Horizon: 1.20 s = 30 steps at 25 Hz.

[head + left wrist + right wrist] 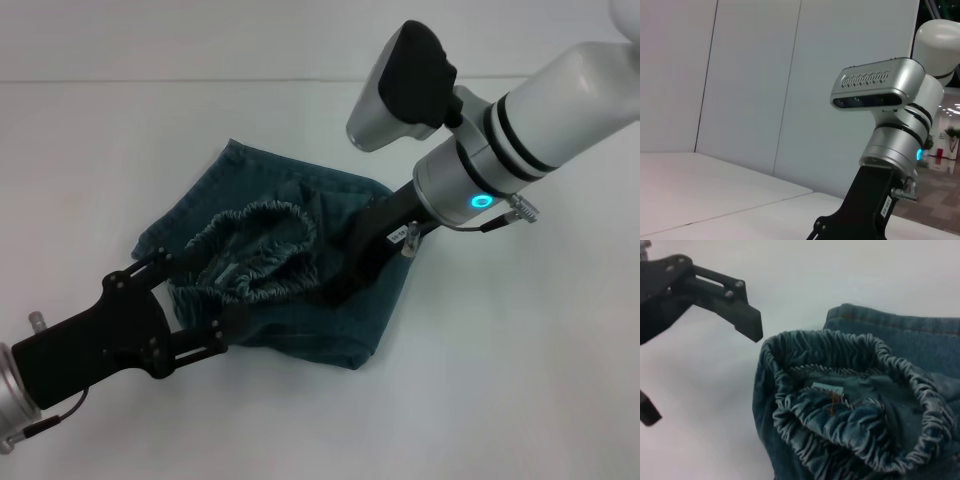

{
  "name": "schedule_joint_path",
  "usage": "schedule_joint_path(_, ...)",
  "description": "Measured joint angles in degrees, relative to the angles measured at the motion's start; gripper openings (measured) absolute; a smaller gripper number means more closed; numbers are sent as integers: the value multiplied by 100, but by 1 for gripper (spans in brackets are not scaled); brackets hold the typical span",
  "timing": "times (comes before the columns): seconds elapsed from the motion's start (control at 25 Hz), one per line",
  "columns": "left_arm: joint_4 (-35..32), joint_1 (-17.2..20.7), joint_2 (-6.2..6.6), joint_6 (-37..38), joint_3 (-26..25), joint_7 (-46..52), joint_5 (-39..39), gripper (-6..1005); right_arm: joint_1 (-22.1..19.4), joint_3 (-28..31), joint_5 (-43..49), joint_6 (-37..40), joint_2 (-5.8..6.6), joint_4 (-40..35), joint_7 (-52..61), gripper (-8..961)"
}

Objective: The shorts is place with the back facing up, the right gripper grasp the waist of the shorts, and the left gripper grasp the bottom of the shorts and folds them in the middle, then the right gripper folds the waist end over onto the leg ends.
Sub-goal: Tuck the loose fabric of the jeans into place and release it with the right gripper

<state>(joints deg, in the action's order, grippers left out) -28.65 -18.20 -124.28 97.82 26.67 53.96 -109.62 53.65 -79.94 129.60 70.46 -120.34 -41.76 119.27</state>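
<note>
The blue denim shorts (300,205) lie crumpled in the middle of the white table, with the elastic waist (255,245) bunched up in a ring on top. The same waist ring (840,410) fills the right wrist view, a label showing inside it. My left gripper (200,290) reaches in from the lower left, open, its fingers straddling the near-left edge of the shorts without closing on cloth. It also shows in the right wrist view as the left gripper (700,372), just apart from the waist. My right gripper (340,285) hovers over the shorts right of the waist ring.
The white table (520,380) spreads around the shorts on every side. The left wrist view holds the right arm's wrist (890,145), pale wall panels (740,75) and the table's far edge.
</note>
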Motion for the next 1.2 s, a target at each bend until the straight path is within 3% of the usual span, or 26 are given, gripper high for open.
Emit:
schedule_joint_path(0.56, 54, -14, 0, -2, 11, 0, 15, 888, -82, -516, -601, -757, -16, 88, -386, 924)
schedule_joint_path(0.8, 63, -21, 0, -35, 18, 0, 24, 888, -99, -536, -668, -894, -15, 161, -498, 869)
schedule_joint_path(1.0, 70, -34, -2, -35, 23, 0, 24, 889, -115, -540, -959, -942, -16, 361, -929, 637)
schedule_joint_path(1.12, 70, -22, -7, -21, 23, 0, 30, 889, -170, -540, -971, -984, -16, 341, -1025, 391)
schedule_joint_path(1.2, 72, -8, -9, -8, 23, 0, 33, 889, -229, -532, -972, -990, -15, 239, -1079, 305)
